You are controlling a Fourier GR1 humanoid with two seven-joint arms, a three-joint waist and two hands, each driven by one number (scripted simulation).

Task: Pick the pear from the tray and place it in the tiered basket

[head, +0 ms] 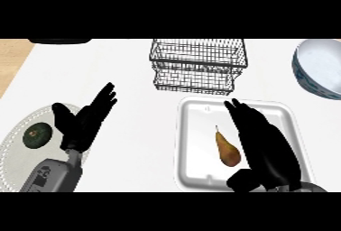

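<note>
Here the white counter [126, 67] carries a white tray [193, 113] near its front edge, with a brown, slim-necked pear [228, 150] lying at the tray's middle, stem toward the back. The wire tiered basket [197, 63] stands just behind the tray. A blue-white bowl [320, 67] sits at the right edge. A plate [16, 149] at the left edge holds a dark green fruit [36, 135]. The right hand [266, 144] hovers over the tray's right half, fingers straight, beside the pear. The left hand [85, 122] is spread over the plate's right rim
</note>
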